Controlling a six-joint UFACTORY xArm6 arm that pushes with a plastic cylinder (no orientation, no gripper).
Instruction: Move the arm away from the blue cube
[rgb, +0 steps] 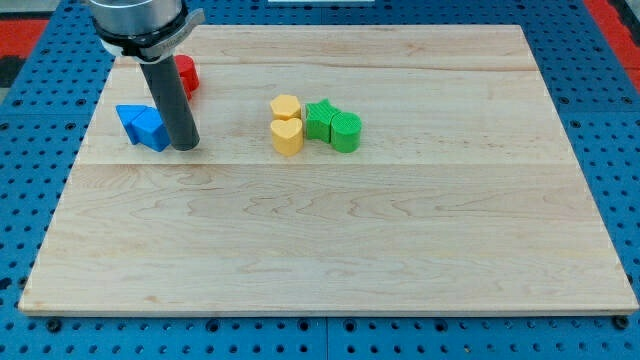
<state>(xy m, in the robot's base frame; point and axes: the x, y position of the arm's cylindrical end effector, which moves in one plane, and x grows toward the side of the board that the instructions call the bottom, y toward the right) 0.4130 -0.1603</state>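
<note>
My tip (186, 146): down on the counter (330, 240); I run a bare rod, no claw.
Blue blocks (143, 125): touching my tip's left side.
Red block (185, 74): just behind.

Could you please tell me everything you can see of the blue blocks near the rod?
The blue blocks sit near the wooden board's upper left edge. They look like two matte, solid-coloured pieces pressed together: a triangular piece at the view's left and a cube at its right, though the split is hard to make out. Both lie flat on the board. My tip stands right against their right side, apparently touching. A red block lies apart, toward the view's top, partly hidden by the rod.
</note>
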